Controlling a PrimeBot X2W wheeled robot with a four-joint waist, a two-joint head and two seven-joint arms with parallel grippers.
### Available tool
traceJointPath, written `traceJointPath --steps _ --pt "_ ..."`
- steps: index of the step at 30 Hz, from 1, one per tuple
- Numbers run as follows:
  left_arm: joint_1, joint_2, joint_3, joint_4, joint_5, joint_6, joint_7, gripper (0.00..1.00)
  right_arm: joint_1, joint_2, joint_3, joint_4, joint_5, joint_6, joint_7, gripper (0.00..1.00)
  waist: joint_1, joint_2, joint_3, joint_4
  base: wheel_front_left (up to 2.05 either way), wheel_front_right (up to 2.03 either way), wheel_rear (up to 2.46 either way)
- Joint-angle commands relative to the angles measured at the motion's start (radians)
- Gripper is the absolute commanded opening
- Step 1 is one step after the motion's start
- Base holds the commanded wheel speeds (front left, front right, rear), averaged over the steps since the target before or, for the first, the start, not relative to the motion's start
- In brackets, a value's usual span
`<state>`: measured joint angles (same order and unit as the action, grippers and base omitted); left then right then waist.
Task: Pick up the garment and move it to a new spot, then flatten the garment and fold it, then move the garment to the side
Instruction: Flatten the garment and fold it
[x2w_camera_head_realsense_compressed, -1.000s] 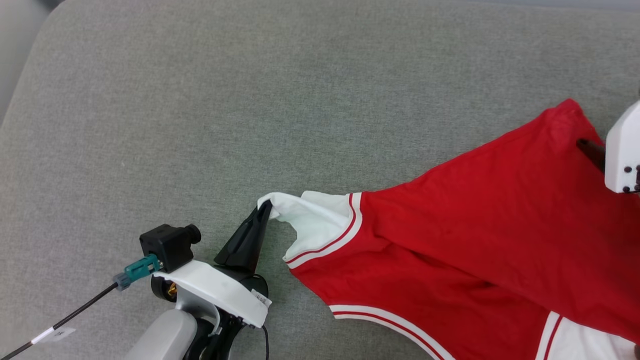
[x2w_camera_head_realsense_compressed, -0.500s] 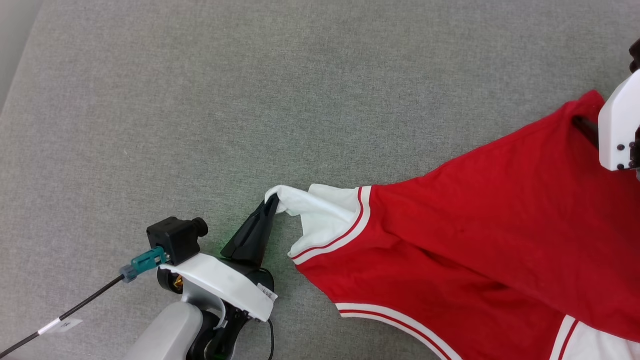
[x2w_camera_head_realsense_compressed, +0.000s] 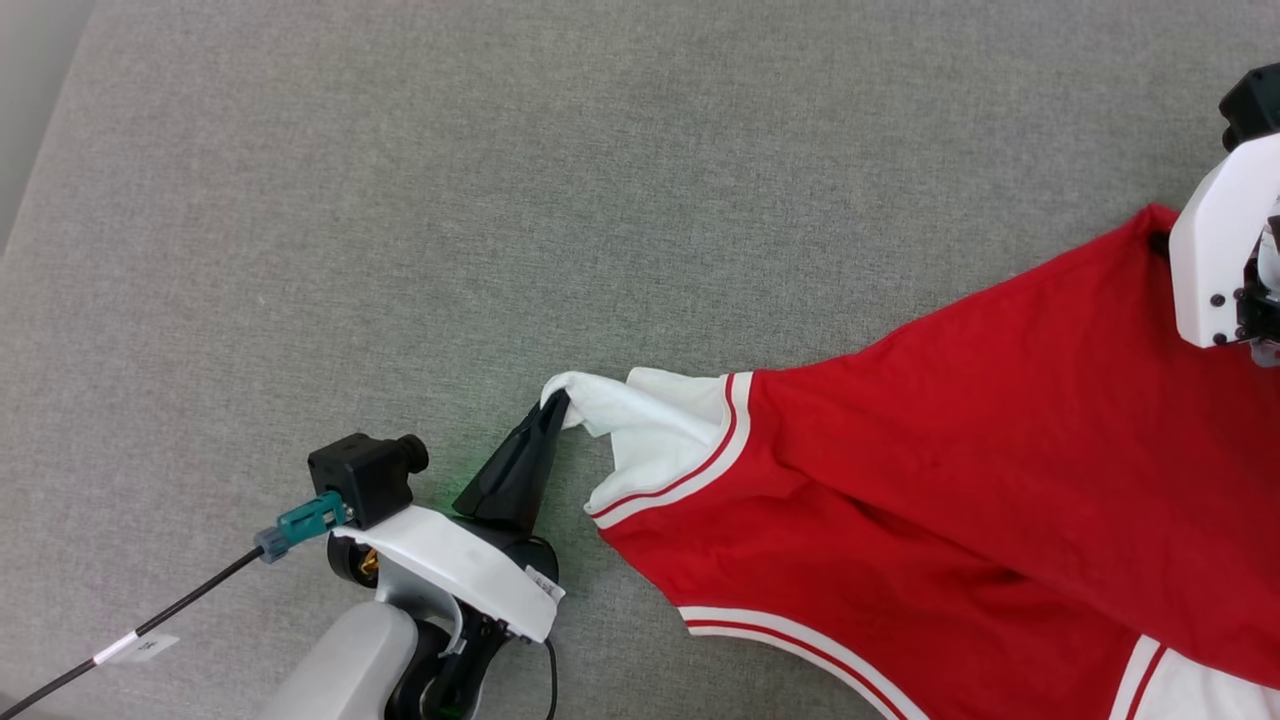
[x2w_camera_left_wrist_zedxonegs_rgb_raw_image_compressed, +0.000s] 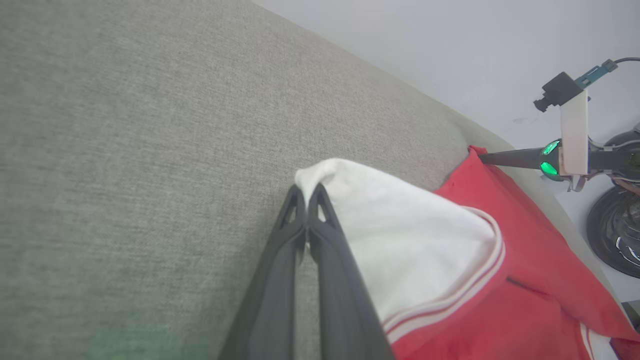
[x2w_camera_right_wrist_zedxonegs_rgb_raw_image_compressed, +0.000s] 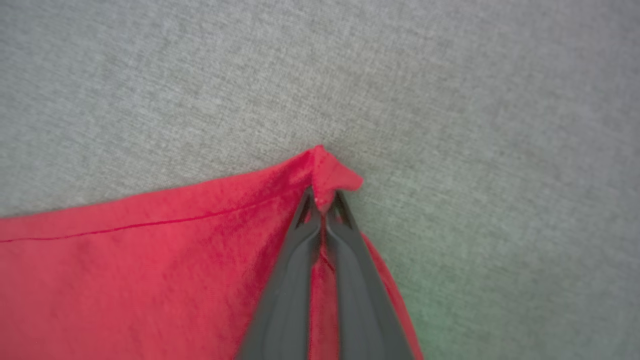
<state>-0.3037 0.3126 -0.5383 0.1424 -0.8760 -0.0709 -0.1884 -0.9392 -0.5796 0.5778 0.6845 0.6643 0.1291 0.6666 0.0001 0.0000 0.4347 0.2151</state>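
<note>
The garment (x2w_camera_head_realsense_compressed: 960, 470) is a red jersey shirt with white sleeves and red-white stripe trim, stretched across the right half of the grey cushion. My left gripper (x2w_camera_head_realsense_compressed: 555, 405) is shut on the tip of a white sleeve (x2w_camera_left_wrist_zedxonegs_rgb_raw_image_compressed: 400, 235), its fingertips pinching the cloth at the fold (x2w_camera_left_wrist_zedxonegs_rgb_raw_image_compressed: 306, 192). My right gripper (x2w_camera_right_wrist_zedxonegs_rgb_raw_image_compressed: 324, 200) is shut on a red corner of the garment (x2w_camera_right_wrist_zedxonegs_rgb_raw_image_compressed: 330, 172), which bunches up just past the fingertips. In the head view the right wrist's white housing (x2w_camera_head_realsense_compressed: 1215, 255) covers that corner at the far right. The lettering side is hidden.
The grey fabric cushion (x2w_camera_head_realsense_compressed: 500, 200) spreads wide to the left and back of the garment. Its edge and a pale floor (x2w_camera_head_realsense_compressed: 30, 100) show at the far left. A black cable (x2w_camera_head_realsense_compressed: 150, 625) trails from my left wrist. A dark round base (x2w_camera_left_wrist_zedxonegs_rgb_raw_image_compressed: 617, 230) stands beyond the cushion's right edge.
The right gripper has closed on the red corner. The head view has shifted, and the garment is drawn a little tauter between both grippers.
</note>
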Motion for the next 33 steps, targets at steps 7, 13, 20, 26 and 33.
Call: traceJointPath --steps 7,13,20,26,33 --pt "-0.014 0.006 0.015 0.013 -0.018 -0.009 -0.015 0.0 0.027 -0.013 0.041 0.081 0.066 0.001 -0.063 0.0 -0.0001 0.0 -0.044 -0.017 0.0 0.0 0.0" --pt "-0.06 0.042 0.026 -0.019 -0.01 0.003 0.023 0.0 0.016 -0.01 0.054 0.072 0.111 0.001 -0.151 0.0 -0.0001 0.0 -0.101 -0.055 0.0 0.0 0.0" --pt "-0.133 0.086 0.053 -0.039 -0.009 0.011 0.071 0.0 0.012 -0.009 0.07 0.058 0.172 0.001 -0.215 0.0 -0.0001 0.0 -0.17 -0.101 0.0 0.0 0.0" --pt "-0.224 0.118 0.077 -0.047 -0.001 0.023 0.111 0.0 -0.021 -0.018 0.062 0.029 0.249 0.001 -0.258 0.0 -0.0001 0.0 -0.233 -0.125 0.0 0.0 0.0" --pt "-0.389 0.163 0.069 -0.051 0.1 0.028 0.129 0.0 -0.079 -0.022 0.066 0.01 0.287 0.001 -0.308 0.0 -0.0001 0.0 -0.287 -0.153 0.0 0.0 0.0"
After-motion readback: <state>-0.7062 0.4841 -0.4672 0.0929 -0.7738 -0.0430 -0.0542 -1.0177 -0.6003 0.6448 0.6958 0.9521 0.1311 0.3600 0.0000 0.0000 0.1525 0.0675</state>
